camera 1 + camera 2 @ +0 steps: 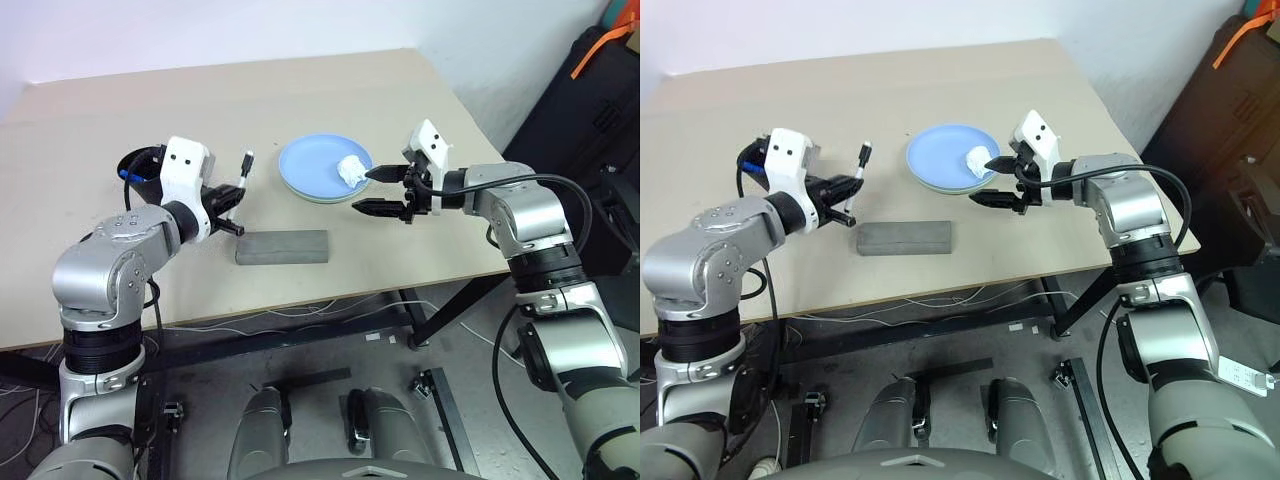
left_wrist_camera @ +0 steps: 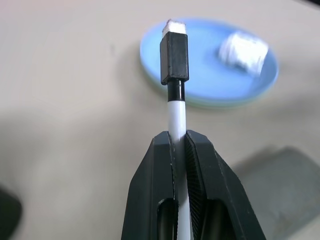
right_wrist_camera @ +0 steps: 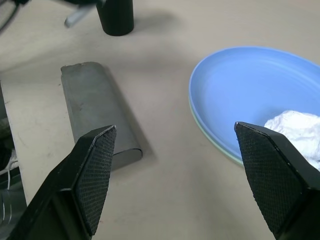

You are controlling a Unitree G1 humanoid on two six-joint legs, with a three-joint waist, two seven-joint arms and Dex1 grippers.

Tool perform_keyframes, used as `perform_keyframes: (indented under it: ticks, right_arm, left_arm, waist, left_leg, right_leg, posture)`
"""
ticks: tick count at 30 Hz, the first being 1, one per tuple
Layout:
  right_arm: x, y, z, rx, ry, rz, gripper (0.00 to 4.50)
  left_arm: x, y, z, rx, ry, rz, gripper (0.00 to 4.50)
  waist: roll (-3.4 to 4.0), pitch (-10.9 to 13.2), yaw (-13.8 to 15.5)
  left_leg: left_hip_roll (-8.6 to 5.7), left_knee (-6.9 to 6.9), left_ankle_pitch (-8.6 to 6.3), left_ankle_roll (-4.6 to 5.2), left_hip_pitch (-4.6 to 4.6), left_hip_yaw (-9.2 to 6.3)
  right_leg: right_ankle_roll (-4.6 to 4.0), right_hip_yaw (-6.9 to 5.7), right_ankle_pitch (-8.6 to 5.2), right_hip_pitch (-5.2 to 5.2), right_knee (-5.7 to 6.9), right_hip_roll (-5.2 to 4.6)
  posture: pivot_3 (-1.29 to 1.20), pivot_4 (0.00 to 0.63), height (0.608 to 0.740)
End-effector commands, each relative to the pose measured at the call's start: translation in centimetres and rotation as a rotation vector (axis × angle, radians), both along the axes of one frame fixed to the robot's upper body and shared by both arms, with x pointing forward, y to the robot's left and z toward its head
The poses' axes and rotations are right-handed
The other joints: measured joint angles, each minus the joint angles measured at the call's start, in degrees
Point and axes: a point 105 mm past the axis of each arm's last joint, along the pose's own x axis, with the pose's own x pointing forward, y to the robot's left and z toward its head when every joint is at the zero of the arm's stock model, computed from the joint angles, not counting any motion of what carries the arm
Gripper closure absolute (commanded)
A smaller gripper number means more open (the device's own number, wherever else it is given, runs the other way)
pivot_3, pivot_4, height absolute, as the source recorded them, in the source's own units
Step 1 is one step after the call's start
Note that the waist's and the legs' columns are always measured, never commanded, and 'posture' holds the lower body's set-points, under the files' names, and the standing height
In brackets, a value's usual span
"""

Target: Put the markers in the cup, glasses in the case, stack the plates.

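My left gripper [image 1: 232,193] is shut on the slim white marker [image 2: 176,107] with the black cap, held above the table left of the plates and pointing toward them. Behind that wrist stands the black cup [image 1: 137,162]; something blue shows at its rim. The light blue plate [image 1: 318,163] lies stacked on the mint green plate [image 3: 209,136]. My right gripper [image 3: 175,132] is open, hovering at the plates' near right edge. The grey case [image 1: 282,247] lies shut near the table's front. The glasses are out of view.
A crumpled white tissue [image 1: 352,168] rests on the blue plate, just beyond my right fingertips. The table's front edge [image 1: 300,300] runs close below the case. Black cases [image 1: 590,110] stand on the floor at the right.
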Motion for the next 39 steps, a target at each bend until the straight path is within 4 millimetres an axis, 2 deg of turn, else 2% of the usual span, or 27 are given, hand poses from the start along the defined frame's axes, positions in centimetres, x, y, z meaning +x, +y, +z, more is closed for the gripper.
perform_keyframes:
  ticks: [1, 5, 8, 14, 17, 22, 26, 31, 37, 39]
  right_arm:
    - [0.0, 0.3, 1.8, 0.017, -0.071, 0.014, 0.51]
    - [0.1, 0.1, 2.0, 0.017, -0.09, 0.001, 0.51]
    - [0.2, -0.2, 2.1, 0.017, -0.101, -0.014, 0.51]
    - [0.0, -0.4, 2.1, 0.009, -0.107, -0.02, 0.51]
    - [0.0, -0.5, 2.3, 0.007, -0.112, -0.022, 0.51]
    - [0.0, -0.9, 2.4, -0.002, -0.118, -0.033, 0.51]
    - [-0.1, -1.2, 2.5, -0.004, -0.123, -0.04, 0.51]
    - [0.0, -1.4, 2.6, -0.023, -0.142, -0.047, 0.51]
    - [-0.3, -1.6, 2.6, -0.028, -0.144, -0.042, 0.51]
    - [-0.3, -1.7, 2.6, -0.034, -0.15, -0.048, 0.51]
  left_arm:
    - [1.1, 0.9, 2.9, 0.027, -0.205, 0.066, 4.49]
    - [2.2, 2.8, 5.0, 0.07, -0.376, 0.165, 4.49]
    - [3.0, 4.8, 5.5, 0.096, -0.442, 0.247, 4.49]
    - [3.4, 6.6, 7.0, 0.113, -0.584, 0.299, 4.49]
    - [3.7, 7.2, 6.3, 0.149, -0.587, 0.309, 4.49]
    - [4.1, 7.8, 5.9, 0.097, -0.606, 0.316, 4.49]
    - [3.7, 9.4, 6.4, 0.02, -0.643, 0.368, 4.49]
    - [4.3, 10.9, 4.8, 0.02, -0.562, 0.423, 4.49]
    - [4.1, 11.5, 3.6, 0.065, -0.52, 0.46, 4.49]
    - [4.1, 11.1, 3.0, 0.073, -0.488, 0.431, 4.49]
  waist:
    - [0.0, 0.0, 0.07]
    - [0.0, 0.0, 0.23]
    - [0.0, 0.0, 0.26]
    - [0.0, 0.0, 0.28]
    - [0.0, 0.0, 0.28]
    - [0.0, 0.0, 0.29]
    - [0.0, 0.0, 0.27]
    - [0.0, 0.0, 0.27]
    - [0.0, 0.0, 0.26]
    - [0.0, 0.0, 0.25]
  left_leg:
    - [0.0, 0.0, 0.0, 0.0, 0.0, 0.01]
    - [0.0, 0.01, 0.0, 0.01, 0.0, 0.01]
    - [0.0, 0.0, 0.01, 0.01, -0.02, 0.03]
    - [0.01, -0.01, 0.01, 0.02, -0.05, 0.07]
    - [0.01, 0.0, 0.01, 0.02, -0.04, 0.08]
    - [0.02, -0.01, 0.01, 0.02, -0.04, 0.09]
    - [0.02, -0.01, 0.01, 0.02, -0.05, 0.09]
    - [0.02, 0.0, 0.02, 0.03, -0.03, 0.09]
    - [0.02, 0.02, 0.02, 0.03, -0.04, 0.09]
    - [0.02, 0.0, 0.02, 0.03, -0.04, 0.1]
  right_leg:
    - [0.0, 0.0, 0.0, 0.0, 0.0, 0.0]
    - [0.0, 0.0, 0.0, -0.01, 0.0, 0.01]
    - [0.02, 0.01, 0.01, -0.02, 0.0, 0.01]
    - [0.05, 0.02, 0.03, -0.07, 0.0, 0.01]
    - [0.05, 0.02, 0.03, -0.06, 0.0, 0.01]
    - [0.05, 0.02, 0.03, -0.06, 0.01, 0.01]
    - [0.05, 0.02, 0.03, -0.07, 0.01, 0.01]
    - [0.06, 0.02, 0.03, -0.06, 0.03, 0.01]
    - [0.06, 0.02, 0.03, -0.06, 0.03, 0.01]
    - [0.06, 0.02, 0.03, -0.06, 0.03, 0.01]
  posture:
    - [0.0, 0.15, 0.738]
    - [0.0, 0.15, 0.738]
    - [0.0, 0.15, 0.738]
    - [0.0, 0.15, 0.738]
    - [0.0, 0.15, 0.738]
    - [0.0, 0.15, 0.738]
    - [0.0, 0.15, 0.738]
    - [0.0, 0.15, 0.738]
    - [0.0, 0.15, 0.738]
    - [0.0, 0.15, 0.738]
